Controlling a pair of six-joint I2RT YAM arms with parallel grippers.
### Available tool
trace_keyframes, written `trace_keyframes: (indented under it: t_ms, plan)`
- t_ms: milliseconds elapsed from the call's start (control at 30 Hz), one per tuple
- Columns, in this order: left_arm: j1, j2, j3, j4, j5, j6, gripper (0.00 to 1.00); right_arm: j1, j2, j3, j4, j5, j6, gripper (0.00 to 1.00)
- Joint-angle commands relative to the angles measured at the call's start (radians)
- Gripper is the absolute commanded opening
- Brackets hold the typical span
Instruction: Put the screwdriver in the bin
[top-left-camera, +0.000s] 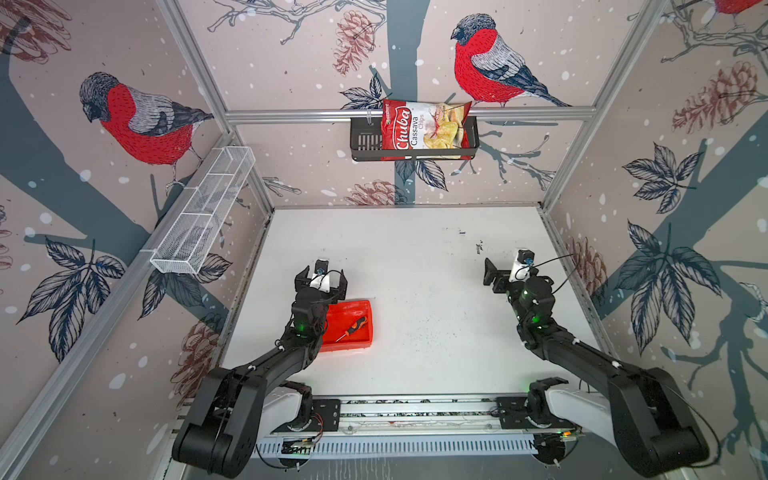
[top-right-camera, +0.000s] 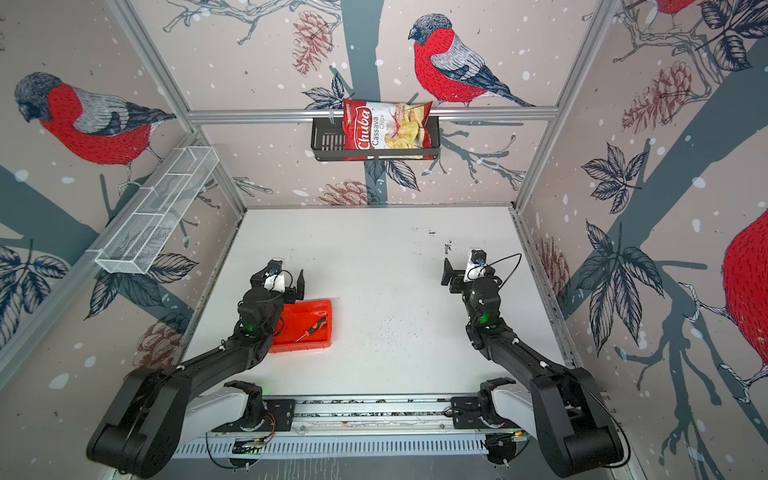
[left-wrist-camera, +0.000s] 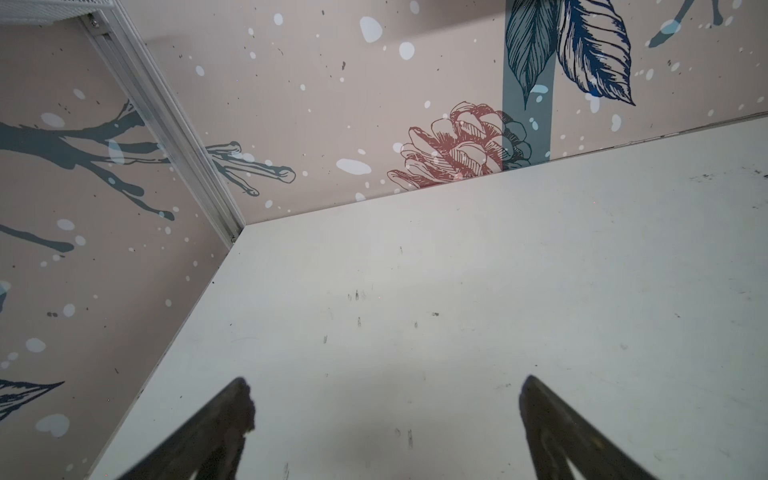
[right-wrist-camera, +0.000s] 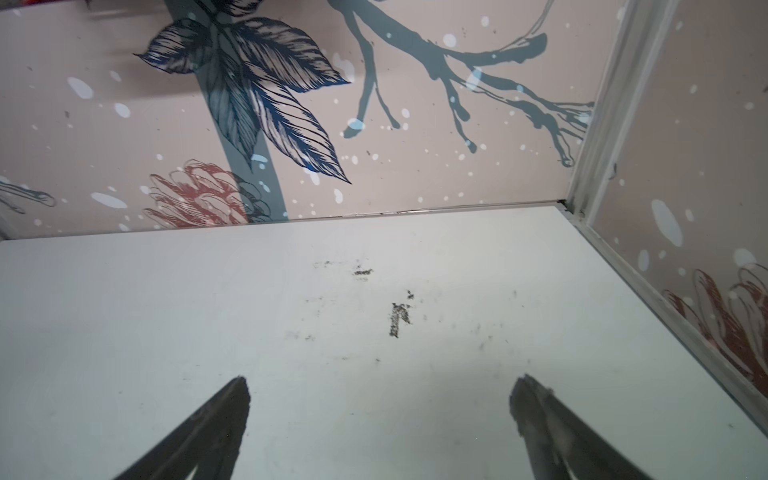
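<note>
In both top views the screwdriver (top-left-camera: 355, 326) (top-right-camera: 316, 325), with its orange-and-black handle and thin metal shaft, lies slanted inside the red bin (top-left-camera: 350, 346) (top-right-camera: 303, 347) on the white table's front left. My left gripper (top-left-camera: 323, 275) (top-right-camera: 278, 276) hovers just behind the bin, open and empty. The left wrist view shows only bare table between its fingertips (left-wrist-camera: 386, 386). My right gripper (top-left-camera: 505, 272) (top-right-camera: 461, 272) is held over the right side of the table, far from the bin, also open and empty (right-wrist-camera: 381, 384). Neither wrist view shows the bin or the screwdriver.
A black slotted basket (top-left-camera: 365, 141) on the back wall holds a red bag of chips (top-left-camera: 424, 126). A long white wire-mesh basket (top-left-camera: 203, 208) hangs on the left wall. Patterned walls close the table on three sides, and the arms' base rail (top-left-camera: 415, 415) runs along the front.
</note>
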Motion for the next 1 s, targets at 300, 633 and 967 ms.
trace_keyframes:
  t_ms: [300,633,967]
  plan:
    - [0.020,0.221,-0.030,0.380,-0.122,-0.011,0.99,-0.162,0.157,-0.070,0.270,0.051,-0.018,1.00]
    - [0.087,0.322,-0.040,0.473,-0.092,-0.085,0.99,-0.220,0.346,-0.083,0.451,-0.012,0.006,1.00]
    - [0.181,0.385,0.016,0.407,0.045,-0.154,0.99,-0.237,0.364,-0.046,0.399,-0.037,0.015,1.00]
